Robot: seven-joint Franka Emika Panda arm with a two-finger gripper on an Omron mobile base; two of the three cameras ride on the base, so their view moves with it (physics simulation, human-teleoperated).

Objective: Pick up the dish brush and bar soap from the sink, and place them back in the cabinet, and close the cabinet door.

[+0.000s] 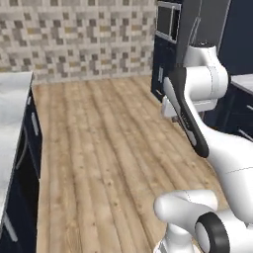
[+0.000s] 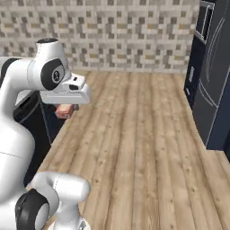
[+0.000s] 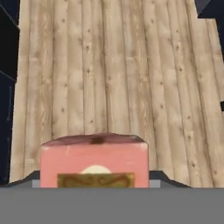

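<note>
Carrying the bar soap (image 3: 94,164) above the floor (image 3: 113,65), the gripper (image 3: 94,183) clamps its sides; small, rigid, probably slippery.

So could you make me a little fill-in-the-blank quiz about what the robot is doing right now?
1. The pincer is closed on a pink block, the bar ____.
2. The bar soap hangs in the air above a floor made of ____ planks.
3. The far wall is covered in small mosaic ____.
4. The robot's arm is mostly ____ in colour.

Missing words: soap; wooden; tiles; white
</note>
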